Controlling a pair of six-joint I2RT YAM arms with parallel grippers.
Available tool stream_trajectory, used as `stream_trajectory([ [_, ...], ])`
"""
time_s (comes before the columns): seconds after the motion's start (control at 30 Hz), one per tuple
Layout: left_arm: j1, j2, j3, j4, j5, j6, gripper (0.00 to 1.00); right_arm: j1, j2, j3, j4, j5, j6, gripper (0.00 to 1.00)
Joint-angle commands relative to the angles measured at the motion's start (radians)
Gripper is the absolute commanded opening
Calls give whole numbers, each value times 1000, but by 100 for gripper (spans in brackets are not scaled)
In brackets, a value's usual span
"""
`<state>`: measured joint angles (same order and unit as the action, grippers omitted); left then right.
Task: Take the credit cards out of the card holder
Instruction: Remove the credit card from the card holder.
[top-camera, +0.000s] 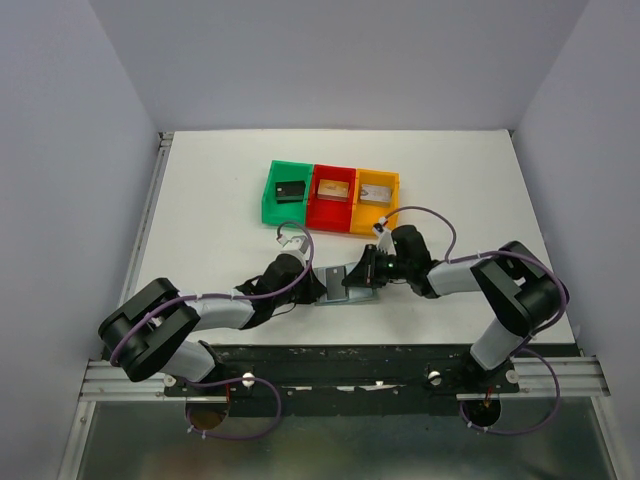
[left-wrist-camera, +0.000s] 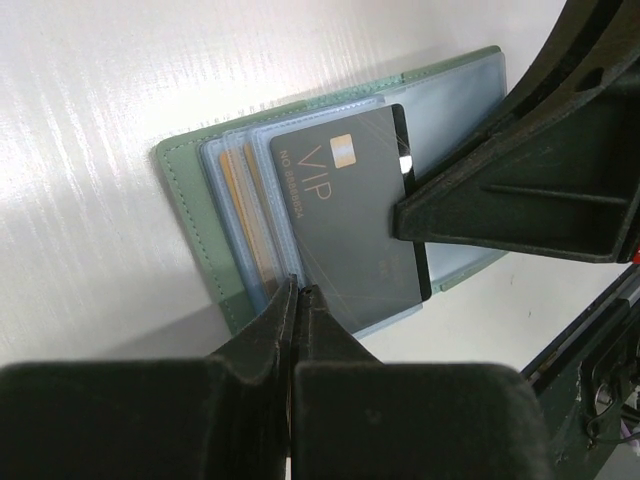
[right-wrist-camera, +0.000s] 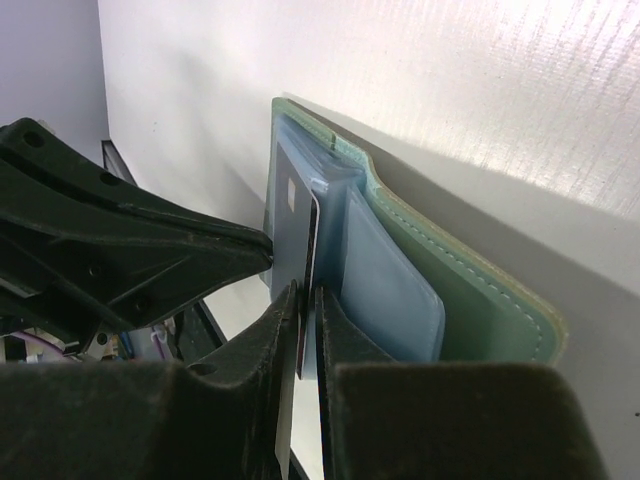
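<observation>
holder (left-wrist-camera: 187, 190) is laid open on the white table (top-camera: 220, 230), near the front edge, between the two grippers. its green outside is turned down to the table and its blue sleeves (left-wrist-camera: 225, 170) are turned up. a grey card (left-wrist-camera: 345, 215) with "vip" printed on it is seen sticking partway out of the sleeves, toward the right gripper (right-wrist-camera: 305, 290). thin edges of tan cards (left-wrist-camera: 237, 215) are seen tucked in the sleeves just beside it.

the left gripper (left-wrist-camera: 298, 292) is closed tight, with its two fingers pressed together (no gap is seen between them). its tip is set down on the near edge of the holder, right by a corner of the grey card.

the right gripper's fingers are set narrow, one on each side of the grey card's free edge, and the card is pinched between them. from the left wrist view, one of these fingers is seen touching the far side of that card.

three bins are lined up side by side at the far middle of the table, well apart from the holder. a black card (top-camera: 291, 190) is laid in the green bin (top-camera: 270, 195). a gold card (top-camera: 333, 188) is laid in the red bin (top-camera: 318, 215). a pale card (top-camera: 374, 190) is laid in the yellow bin (top-camera: 392, 195).
</observation>
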<state>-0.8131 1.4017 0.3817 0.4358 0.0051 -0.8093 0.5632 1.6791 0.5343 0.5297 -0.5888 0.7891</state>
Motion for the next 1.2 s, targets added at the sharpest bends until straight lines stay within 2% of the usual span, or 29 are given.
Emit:
stream_trajectory([
  [0.0,-3,14,-23,-60,-60,-5,0,10,-44,3,-22,-86,-11,19],
  [0.7,-3,3,-30,-69,-77,-8,0,-11,-88,-5,-57,-89,-31,18],
  [1.17,-3,8,-18,-88,-80,2,0,-34,-111,-16,-76,-94,-40,1],
])
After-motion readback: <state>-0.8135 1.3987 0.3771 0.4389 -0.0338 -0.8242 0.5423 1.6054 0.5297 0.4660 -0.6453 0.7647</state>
